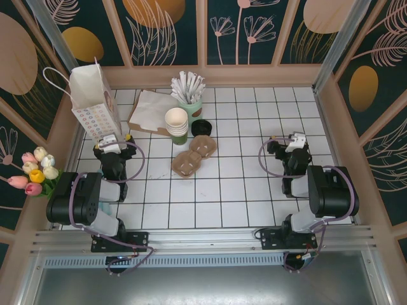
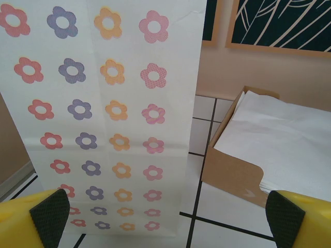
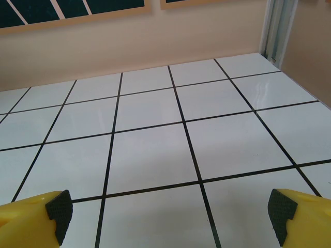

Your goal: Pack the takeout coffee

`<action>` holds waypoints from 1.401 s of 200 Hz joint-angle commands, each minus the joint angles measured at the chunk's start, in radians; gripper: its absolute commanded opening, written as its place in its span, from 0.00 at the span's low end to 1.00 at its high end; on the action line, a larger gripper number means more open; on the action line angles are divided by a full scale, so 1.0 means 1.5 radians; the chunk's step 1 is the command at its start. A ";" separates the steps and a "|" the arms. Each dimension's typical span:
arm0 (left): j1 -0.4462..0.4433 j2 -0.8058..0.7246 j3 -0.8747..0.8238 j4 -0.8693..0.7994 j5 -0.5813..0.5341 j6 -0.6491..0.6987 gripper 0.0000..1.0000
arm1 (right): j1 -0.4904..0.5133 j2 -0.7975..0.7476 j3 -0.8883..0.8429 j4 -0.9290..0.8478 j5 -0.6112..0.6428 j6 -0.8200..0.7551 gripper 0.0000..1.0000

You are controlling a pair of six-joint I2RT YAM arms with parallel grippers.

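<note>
A stack of takeout coffee [image 1: 177, 126] cups, cream with green at the bottom, stands at the back middle of the table, with a dark round lid [image 1: 201, 127] lying just right of it. A white paper bag [image 1: 93, 101] printed with flowers stands upright at the back left. My left gripper [image 1: 111, 142] sits just in front of that bag, open and empty; in the left wrist view the bag [image 2: 103, 119] rises between and beyond the yellow fingers [image 2: 49, 214] of the gripper [image 2: 166, 227]. My right gripper [image 1: 288, 141] rests at the right, open over bare tiles [image 3: 170, 222], far from the cups.
A brown two-hole pulp carrier [image 1: 194, 154] lies in front of the cups. A mint holder of white-wrapped straws [image 1: 189, 92] stands behind it. A brown box of white napkins [image 1: 151, 112] [image 2: 269, 139] sits right of the bag. Walls enclose the table.
</note>
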 commanded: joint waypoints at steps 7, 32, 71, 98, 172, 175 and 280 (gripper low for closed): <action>0.000 -0.003 0.000 0.023 0.000 -0.009 0.99 | 0.004 -0.001 -0.001 0.034 0.006 0.009 0.99; 0.000 -0.002 0.001 0.022 -0.001 -0.009 0.99 | 0.004 -0.001 -0.001 0.034 0.006 0.009 0.99; 0.000 -0.001 0.001 0.022 -0.001 -0.009 0.99 | -0.001 -0.001 0.001 0.032 0.006 0.012 0.99; 0.000 -0.002 0.000 0.022 -0.001 -0.009 0.99 | -0.002 -0.002 0.000 0.032 0.006 0.012 0.99; 0.000 -0.003 0.000 0.022 0.000 -0.008 0.99 | -0.001 -0.002 0.000 0.033 0.006 0.012 0.99; 0.000 -0.002 0.000 0.023 0.000 -0.008 0.99 | -0.002 -0.002 0.000 0.032 0.006 0.011 0.99; -0.001 -0.195 0.064 -0.255 -0.078 -0.055 0.99 | -0.001 -0.198 0.008 -0.120 0.044 0.038 0.99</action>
